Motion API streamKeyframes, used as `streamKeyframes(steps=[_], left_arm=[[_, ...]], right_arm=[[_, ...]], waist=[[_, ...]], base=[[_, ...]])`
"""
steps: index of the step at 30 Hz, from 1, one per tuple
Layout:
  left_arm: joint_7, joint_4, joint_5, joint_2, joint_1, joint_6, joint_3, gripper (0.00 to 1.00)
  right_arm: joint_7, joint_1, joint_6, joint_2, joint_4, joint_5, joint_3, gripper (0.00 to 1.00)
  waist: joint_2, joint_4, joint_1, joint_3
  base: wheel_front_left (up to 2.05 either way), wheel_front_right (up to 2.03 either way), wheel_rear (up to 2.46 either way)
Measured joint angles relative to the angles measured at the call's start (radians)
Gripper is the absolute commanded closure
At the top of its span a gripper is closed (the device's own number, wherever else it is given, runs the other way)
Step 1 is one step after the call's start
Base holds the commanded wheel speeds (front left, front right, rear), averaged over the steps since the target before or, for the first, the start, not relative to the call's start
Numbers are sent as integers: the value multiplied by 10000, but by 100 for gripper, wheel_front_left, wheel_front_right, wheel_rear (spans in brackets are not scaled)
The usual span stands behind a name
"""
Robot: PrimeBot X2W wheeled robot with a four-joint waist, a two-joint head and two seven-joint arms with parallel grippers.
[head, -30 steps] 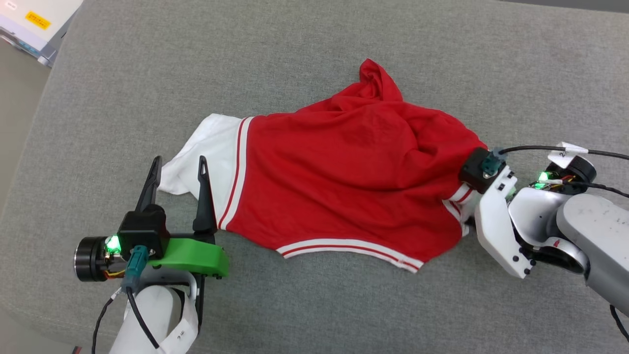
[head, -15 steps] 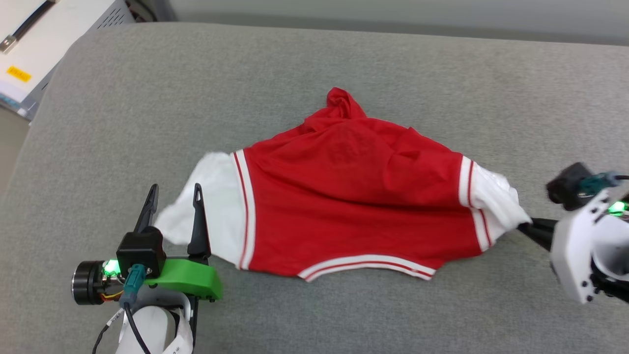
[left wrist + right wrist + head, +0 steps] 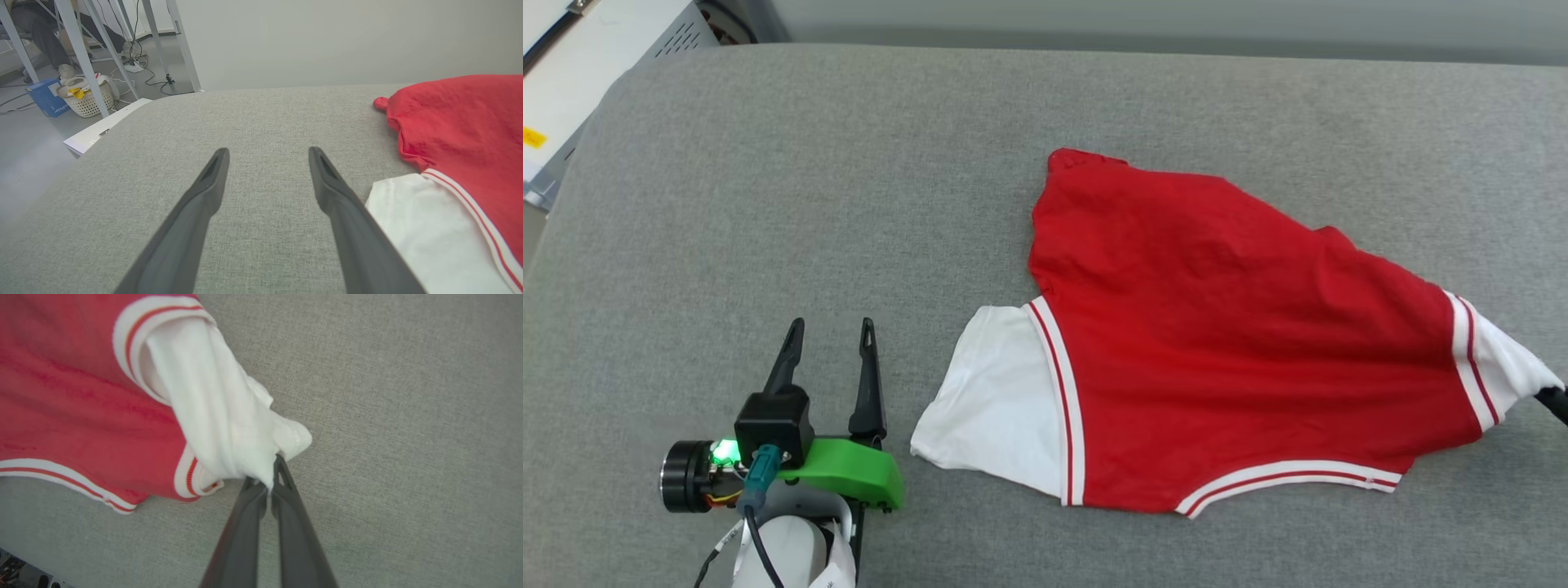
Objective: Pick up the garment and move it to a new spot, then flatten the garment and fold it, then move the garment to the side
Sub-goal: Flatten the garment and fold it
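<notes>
Right pincer is pressed together on the tip of one white sleeve, the cloth bunched to a point between its fingers. The shirt lies on the grey table, right of centre, plain red side up. Its sleeve-to-sleeve line runs across the robot from left to right.

The left pincer is spread and empty over bare table, fingers pointing away from the robot. The free sleeve lies just to its right, close beside it but not touching. That makes the left arm the nearer one. Its likely next move is a short sideways reach to take that sleeve, so the shirt can be drawn flat between both arms.

On the floor beyond the table stands a pale basket with something yellow at its rim.
</notes>
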Motion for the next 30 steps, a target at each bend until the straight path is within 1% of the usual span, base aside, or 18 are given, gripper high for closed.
streamKeyframes(steps=[2,5,9,12,15,17,18,21,24,27,30], left_arm=[[0,36,48,-61,-31,-36,-33,0],[0,82,69,-119,-153,-81,-48,0],[0,161,123,-153,-262,-102,-42,0],[0,255,165,-178,-286,-163,-56,0],[0,330,244,-196,-287,-163,-40,0],[0,359,244,-196,-280,-163,21,0],[0,376,245,-192,-265,-165,59,0],[0,391,311,-184,-165,-163,142,0],[0,380,316,-148,-18,-174,222,0],[0,284,318,-88,73,-221,314,0],[0,100,320,29,71,-318,393,0]], right_arm=[[282,-64,0,268,332,-81,-194,100],[732,-471,0,731,922,-291,-171,100],[932,-1367,0,1369,2165,-874,38,100],[940,-1776,0,1567,2897,-1264,339,100],[324,-1991,-4,1852,3367,-1277,431,99],[-169,-2010,-6,1916,3480,-1377,598,71],[-495,-2009,-6,1935,3488,-1453,665,0],[-1398,-1903,-6,1981,3379,-1532,788,0],[-2405,-1529,-2,1985,2880,-1758,658,0],[-3336,-1028,-2,1975,2150,-2107,86,0],[-3791,-502,-2,2161,1273,-2650,-625,0]], waist=[[0,89,0,125],[0,237,0,298],[0,426,0,491],[-1,544,-1,535],[0,590,-1,450],[0,579,0,347],[0,560,-1,277],[0,471,0,31],[0,348,0,-236],[0,185,0,-491],[0,13,0,-670]], base=[[0,0,0],[0,0,0],[0,0,0],[0,0,0],[0,0,0],[0,0,0],[0,0,0],[0,0,0],[0,0,0],[0,0,0],[0,0,0]])
